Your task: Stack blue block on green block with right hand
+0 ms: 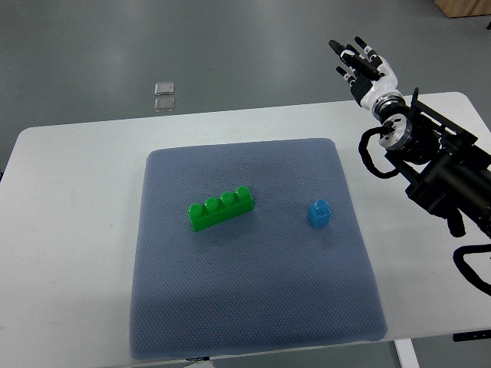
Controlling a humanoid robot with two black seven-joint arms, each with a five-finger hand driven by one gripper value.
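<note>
Blue block (320, 213) sits on the grey mat (253, 322), right of the frame's centre, standing upright with its single stud on top. The green block (222, 208) lies well apart from it to the left, a four-stud brick whose long axis runs from lower left up to upper right. Nothing rests on it yet.

From the right hand (359, 63) the blue block lies down and slightly left in the frame, well apart; that hand hangs at the upper right, beyond the far edge of the white surface (69, 230), its fingers spread loosely and holding nothing. Its arm comes in from the right edge of the frame. No left arm shows, so the right hand is the only one placed to reach.

As I judge it, the task has not begun: the hand must first travel down toward the blue block, then carry it leftward to the green one.

No containers are present. Two small clear squares (163, 96) lie on the floor in the upper left.
</note>
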